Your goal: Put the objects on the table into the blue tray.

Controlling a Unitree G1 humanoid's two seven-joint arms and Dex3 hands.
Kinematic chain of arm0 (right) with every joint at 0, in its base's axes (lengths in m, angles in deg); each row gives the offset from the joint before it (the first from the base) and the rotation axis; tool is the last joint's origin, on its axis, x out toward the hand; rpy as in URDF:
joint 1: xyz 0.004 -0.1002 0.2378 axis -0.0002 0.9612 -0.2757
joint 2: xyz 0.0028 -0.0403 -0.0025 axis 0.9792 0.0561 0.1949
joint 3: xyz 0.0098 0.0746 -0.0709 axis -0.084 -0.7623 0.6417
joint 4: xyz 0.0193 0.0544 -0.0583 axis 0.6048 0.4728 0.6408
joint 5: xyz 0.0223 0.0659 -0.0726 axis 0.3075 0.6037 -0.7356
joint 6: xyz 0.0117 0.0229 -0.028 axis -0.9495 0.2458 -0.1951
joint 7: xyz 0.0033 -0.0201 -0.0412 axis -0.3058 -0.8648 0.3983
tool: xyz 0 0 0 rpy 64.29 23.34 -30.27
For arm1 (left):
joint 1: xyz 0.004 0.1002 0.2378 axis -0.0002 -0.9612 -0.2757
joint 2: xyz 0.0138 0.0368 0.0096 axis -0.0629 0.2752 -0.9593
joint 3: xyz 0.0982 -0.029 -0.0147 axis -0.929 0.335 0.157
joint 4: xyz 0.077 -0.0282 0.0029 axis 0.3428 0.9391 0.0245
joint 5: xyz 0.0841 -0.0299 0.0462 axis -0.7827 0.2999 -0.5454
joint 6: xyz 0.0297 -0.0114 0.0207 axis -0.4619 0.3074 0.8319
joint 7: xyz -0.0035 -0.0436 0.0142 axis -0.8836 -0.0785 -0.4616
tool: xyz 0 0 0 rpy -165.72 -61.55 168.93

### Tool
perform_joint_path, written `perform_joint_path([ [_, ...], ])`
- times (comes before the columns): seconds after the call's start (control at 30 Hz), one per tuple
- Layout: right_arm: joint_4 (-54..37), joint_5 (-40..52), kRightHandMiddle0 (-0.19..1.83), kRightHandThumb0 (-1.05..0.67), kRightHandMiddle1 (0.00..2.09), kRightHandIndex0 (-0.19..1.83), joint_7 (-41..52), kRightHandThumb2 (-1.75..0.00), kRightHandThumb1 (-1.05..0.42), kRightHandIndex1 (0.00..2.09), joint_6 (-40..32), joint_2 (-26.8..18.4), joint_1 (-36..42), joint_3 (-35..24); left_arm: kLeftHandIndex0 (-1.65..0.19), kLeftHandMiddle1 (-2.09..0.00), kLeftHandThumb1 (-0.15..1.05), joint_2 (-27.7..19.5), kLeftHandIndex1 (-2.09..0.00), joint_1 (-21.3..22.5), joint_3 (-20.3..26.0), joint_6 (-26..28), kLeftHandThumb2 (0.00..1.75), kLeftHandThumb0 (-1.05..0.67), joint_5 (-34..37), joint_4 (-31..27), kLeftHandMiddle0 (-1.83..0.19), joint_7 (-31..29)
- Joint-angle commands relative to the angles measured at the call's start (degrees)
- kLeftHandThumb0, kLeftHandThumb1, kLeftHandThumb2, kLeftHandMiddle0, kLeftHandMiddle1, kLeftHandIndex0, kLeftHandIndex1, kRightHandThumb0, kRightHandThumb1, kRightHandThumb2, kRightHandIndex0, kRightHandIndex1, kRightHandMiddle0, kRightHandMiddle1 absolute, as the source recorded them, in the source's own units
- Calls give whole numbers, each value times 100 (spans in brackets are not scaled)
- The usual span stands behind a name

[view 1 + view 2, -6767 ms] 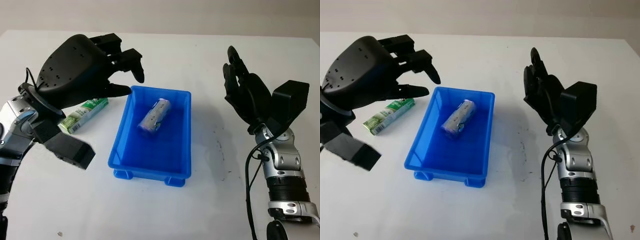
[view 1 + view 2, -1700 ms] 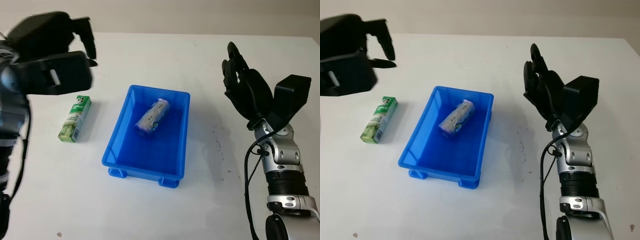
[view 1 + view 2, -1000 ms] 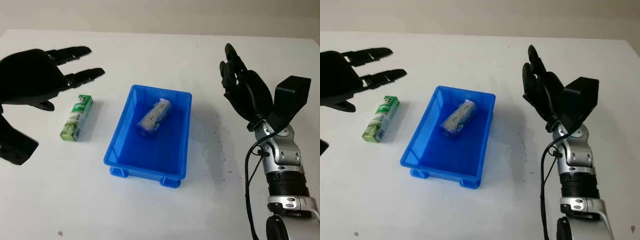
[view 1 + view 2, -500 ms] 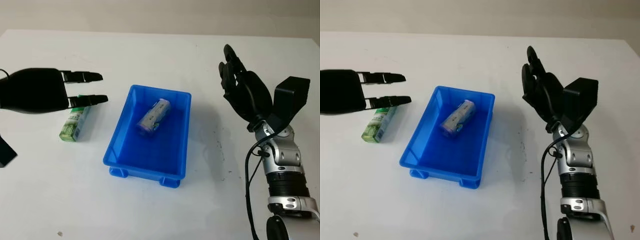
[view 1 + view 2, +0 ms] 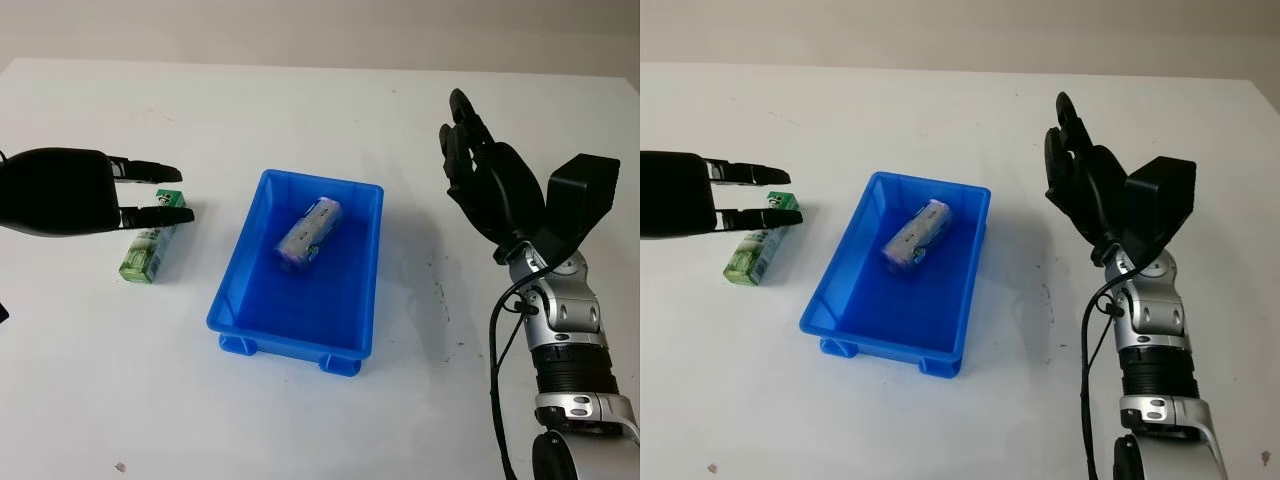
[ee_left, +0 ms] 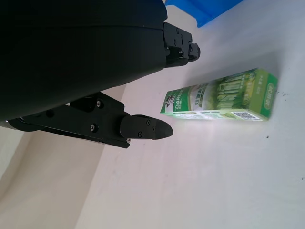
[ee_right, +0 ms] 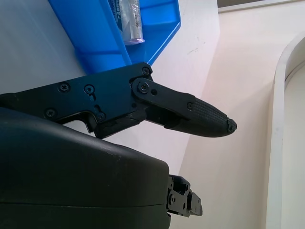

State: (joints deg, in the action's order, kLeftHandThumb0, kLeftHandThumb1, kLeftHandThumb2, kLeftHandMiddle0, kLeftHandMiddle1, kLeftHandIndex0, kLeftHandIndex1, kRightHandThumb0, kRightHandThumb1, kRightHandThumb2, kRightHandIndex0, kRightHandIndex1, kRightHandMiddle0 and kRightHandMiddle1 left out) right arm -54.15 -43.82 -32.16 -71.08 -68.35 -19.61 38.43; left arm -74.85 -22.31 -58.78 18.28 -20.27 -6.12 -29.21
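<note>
A green carton (image 5: 146, 251) lies flat on the white table, left of the blue tray (image 5: 229, 281). A silver and purple wrapped roll (image 5: 308, 233) lies inside the tray at its far end. My left hand (image 5: 184, 193) hovers open at the left, and its fingers (image 6: 143, 129) reach over the far end of the carton (image 6: 224, 98) without touching it. My right hand (image 5: 468, 150) is held up open to the right of the tray, holding nothing.
The table's far edge runs along the top of the head views. A few small dark marks dot the table right of the tray (image 7: 90, 43). Bare table lies in front of the tray and the carton.
My left hand has sunk and drawn back to the left, so its fingertips now sit over the carton's far end. The carton has turned to point more away from me; tray, roll and right hand have hardly moved.
</note>
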Motion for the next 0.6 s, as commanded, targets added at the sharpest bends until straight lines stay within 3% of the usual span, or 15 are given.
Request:
perform_joint_path([
  [0.0, 28, 23, -19, -71, 0, -19, 17, -71, -105, 0, 87, -53, -38, -53, -9, -7, 105, -5, -10, -19, -111, -57, 29, -11, 96, 40, -18, 69],
  [0.13, 46, 10, -19, -71, 0, -19, 5, -70, -105, 0, 114, -55, -56, -48, -18, -9, 105, 91, -14, -105, -193, -246, 17, -7, 361, 193, -28, 317],
  [0.3, 2, 6, -19, -71, 0, -19, -4, -71, -105, 0, 70, -62, -58, -34, -18, -9, 105, 205, -14, -135, -374, -235, 23, -6, 428, 287, -30, 567],
  [0.57, -93, 82, -19, -69, 0, -19, -55, -70, -105, 0, 37, -35, 10, -87, -29, -12, 101, 339, -24, -212, -647, -223, 9, -10, 405, 357, -38, 497],
])
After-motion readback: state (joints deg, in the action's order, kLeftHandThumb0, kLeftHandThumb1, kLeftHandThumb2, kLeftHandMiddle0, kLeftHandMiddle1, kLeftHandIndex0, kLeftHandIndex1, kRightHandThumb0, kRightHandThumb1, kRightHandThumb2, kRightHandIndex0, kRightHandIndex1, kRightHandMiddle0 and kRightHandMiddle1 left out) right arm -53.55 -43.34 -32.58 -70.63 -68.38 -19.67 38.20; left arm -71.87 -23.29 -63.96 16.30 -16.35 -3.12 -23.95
